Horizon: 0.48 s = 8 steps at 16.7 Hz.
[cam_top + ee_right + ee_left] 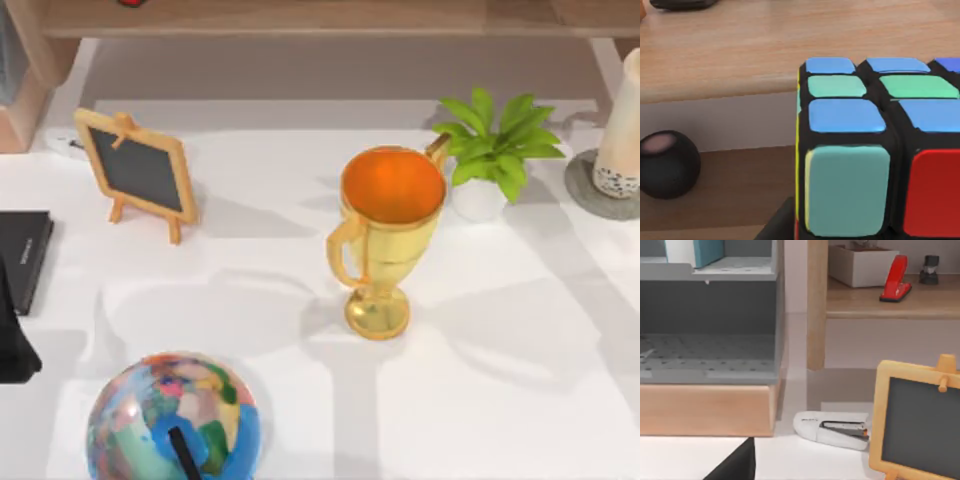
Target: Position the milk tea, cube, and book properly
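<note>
Fingers' state on both arms: cannot tell. Cube (pixel 875 150) close before right wrist camera; book (pixel 692 251) upright on grey shelf (pixel 715 271).

Parked at the nine o'clock edge of the tabletop (pixel 500 380): left arm (pixel 14 340), a dark bulk barely reaching in over the surface. Close up against the cube (pixel 875 150): right gripper (pixel 780 225), a dark sliver of it touching the cube's lower corner.
</note>
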{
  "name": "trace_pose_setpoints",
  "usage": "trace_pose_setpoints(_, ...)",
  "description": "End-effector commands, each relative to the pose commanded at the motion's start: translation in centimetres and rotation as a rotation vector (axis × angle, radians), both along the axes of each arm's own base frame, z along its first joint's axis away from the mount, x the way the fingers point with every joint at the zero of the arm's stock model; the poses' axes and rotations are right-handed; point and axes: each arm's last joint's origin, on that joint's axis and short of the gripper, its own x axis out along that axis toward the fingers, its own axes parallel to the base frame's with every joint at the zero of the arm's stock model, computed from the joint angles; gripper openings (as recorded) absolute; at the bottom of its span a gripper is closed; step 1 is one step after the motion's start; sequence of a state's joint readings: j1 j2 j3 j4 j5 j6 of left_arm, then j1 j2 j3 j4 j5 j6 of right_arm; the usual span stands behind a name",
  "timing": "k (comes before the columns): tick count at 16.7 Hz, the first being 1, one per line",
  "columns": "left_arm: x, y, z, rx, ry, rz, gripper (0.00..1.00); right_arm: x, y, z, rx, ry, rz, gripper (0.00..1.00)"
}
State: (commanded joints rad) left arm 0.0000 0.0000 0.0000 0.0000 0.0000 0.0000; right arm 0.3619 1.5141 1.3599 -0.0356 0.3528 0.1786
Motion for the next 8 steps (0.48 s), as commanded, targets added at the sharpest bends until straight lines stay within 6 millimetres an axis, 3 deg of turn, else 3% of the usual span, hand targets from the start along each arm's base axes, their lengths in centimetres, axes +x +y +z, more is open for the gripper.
trace_pose_setpoints(4, 0.0, 0.0, 0.0, 0.0, 0.0, 0.0, 1.0, 1.2, 0.1, 2.7, -0.092, -0.162, -0.014, 0.0)
trace_pose_setpoints(8, 0.0, 0.0, 0.0, 0.0, 0.0, 0.0, 1.0, 1.3, 0.1, 2.9, -0.1, -0.174, -0.015, 0.0)
